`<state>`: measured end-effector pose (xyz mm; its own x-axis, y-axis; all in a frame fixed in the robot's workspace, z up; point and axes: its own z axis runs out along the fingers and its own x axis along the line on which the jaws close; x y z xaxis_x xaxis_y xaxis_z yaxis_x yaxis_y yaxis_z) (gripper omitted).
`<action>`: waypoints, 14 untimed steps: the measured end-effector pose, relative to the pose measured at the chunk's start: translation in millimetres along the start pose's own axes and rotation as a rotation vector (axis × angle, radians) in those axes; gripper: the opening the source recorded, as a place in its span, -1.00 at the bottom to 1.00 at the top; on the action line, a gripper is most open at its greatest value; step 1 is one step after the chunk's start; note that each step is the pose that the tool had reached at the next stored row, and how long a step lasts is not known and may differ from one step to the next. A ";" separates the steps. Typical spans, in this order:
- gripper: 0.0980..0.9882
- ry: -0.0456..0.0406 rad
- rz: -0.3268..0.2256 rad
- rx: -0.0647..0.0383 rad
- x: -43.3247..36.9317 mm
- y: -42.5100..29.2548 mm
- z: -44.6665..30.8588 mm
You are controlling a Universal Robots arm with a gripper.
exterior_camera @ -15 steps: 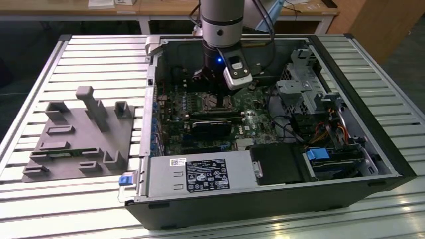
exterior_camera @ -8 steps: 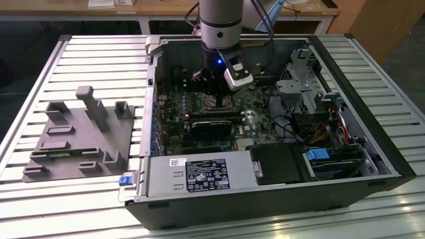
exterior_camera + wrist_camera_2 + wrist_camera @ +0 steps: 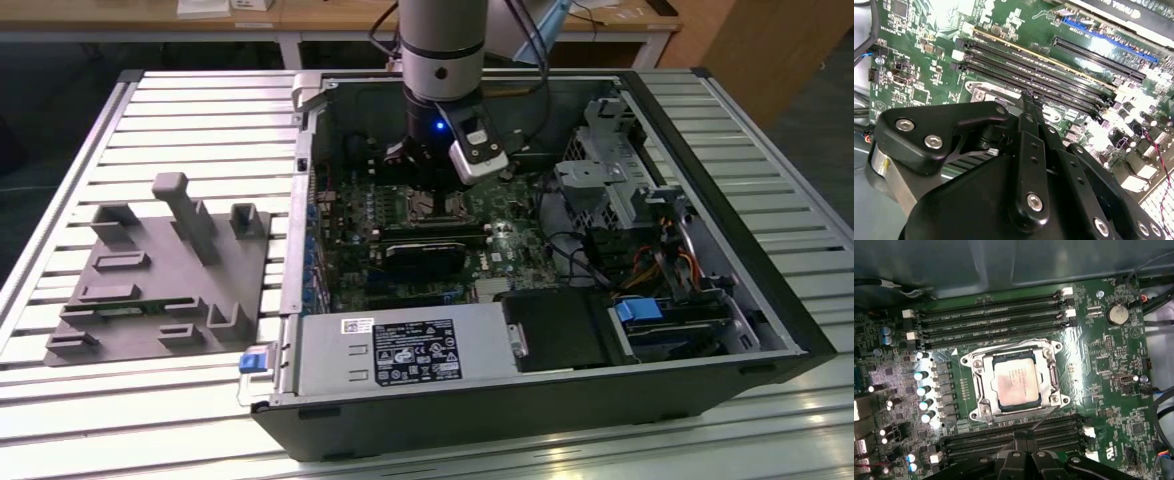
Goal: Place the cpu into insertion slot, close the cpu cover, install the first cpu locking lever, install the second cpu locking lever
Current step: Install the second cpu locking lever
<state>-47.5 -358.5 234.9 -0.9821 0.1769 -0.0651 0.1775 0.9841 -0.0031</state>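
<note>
1. An open computer case [image 3: 787, 330] lies on its side on the slatted metal table [image 3: 174, 110], and the arm [image 3: 441, 60] reaches down into it, toward the case's far wall.
2. The gripper [image 3: 1021, 442] hangs low over the green motherboard [image 3: 1104, 350]. In both wrist views its fingers [image 3: 1027, 102] are drawn together into 1 narrow tip.
3. The cpu [image 3: 1015, 383] sits flat in the insertion slot [image 3: 974, 360], silver-grey top upward. The slot lies between 2 banks of long black memory slots [image 3: 989, 320].
4. The cpu cover [image 3: 986, 390] is down over the slot, and its window frames the chip's top.
5. 1 thin locking lever [image 3: 1009, 346] lies along the slot's edge beside the farther memory bank.
6. A 2nd thin lever [image 3: 1041, 420] runs slantwise from a slot corner out across the nearer memory bank, and its free end is just beside the gripper tip. Whether the tip touches it I cannot tell.
7. A grey moulded fixture [image 3: 160, 270] rests on the table toward the exterior view's left, close beside the case.
8. A grey power supply [image 3: 400, 350] fills the case's near corner.
</note>
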 end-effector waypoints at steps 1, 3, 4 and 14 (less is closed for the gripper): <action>-0.99 0.0023 0.001 -0.014 0.0 -1.2 0.3; -0.99 0.0053 0.002 -0.031 0.2 -3.5 0.9; -0.99 0.0061 0.002 -0.035 0.2 -4.8 1.3; -0.99 0.0127 0.005 -0.071 4.3 -19.3 7.2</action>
<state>-54.7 -376.8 227.5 -0.9820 0.1813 -0.0524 0.1776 0.9818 0.0679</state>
